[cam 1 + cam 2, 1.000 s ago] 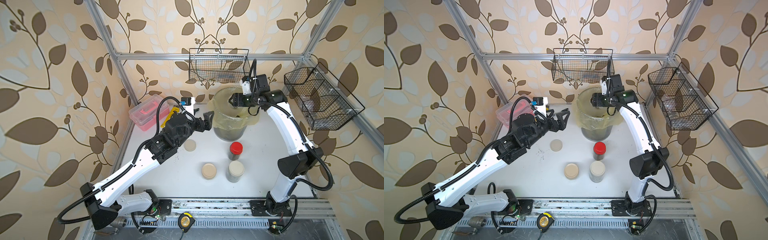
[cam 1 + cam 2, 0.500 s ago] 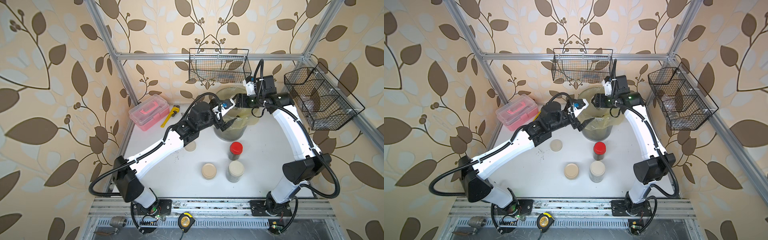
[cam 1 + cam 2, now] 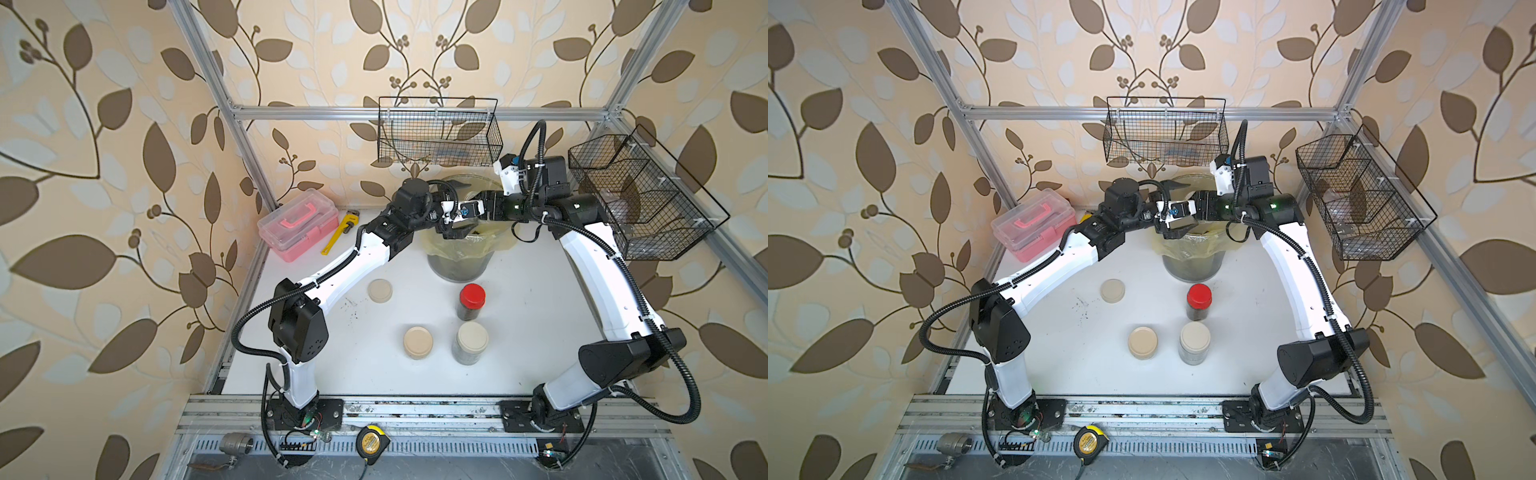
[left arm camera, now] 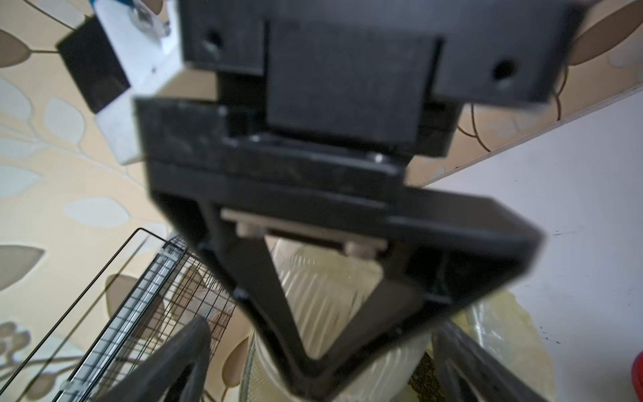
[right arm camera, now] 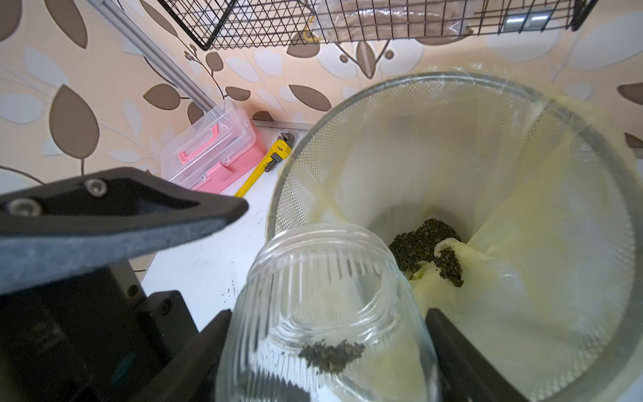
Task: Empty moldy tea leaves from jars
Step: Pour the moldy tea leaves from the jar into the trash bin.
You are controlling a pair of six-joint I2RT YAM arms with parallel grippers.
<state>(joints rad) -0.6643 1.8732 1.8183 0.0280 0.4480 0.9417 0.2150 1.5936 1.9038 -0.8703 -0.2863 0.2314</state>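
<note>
1. Pink toolbox & yellow wrench are lying side by side in the back-L corner, by the frame post.
2. L arm is stretching from its front base across to the bin, elbow bending low near the table's L edge.
3. L gripper is hovering at the bin mouth w/ jaws standing wide apart, gripping nothing. One finger is sitting just beside the held jar.
4. Loose beige lid is lying flat near the L forearm. L beige-lidded jar, R beige-lidded jar & red-lidded jar are standing upright mid-table, w/ bare table showing to their R.
5. Grey bin w/ yellow liner is standing at the back wall under a wire basket. Tea leaves are piling at its bottom.
6. R gripper is clamping the open jar by its body, tilting its mouth over the bin. A small clump is clinging inside.
7. R arm is arching up from the front-R base, wrist passing close beside the side basket.
</note>
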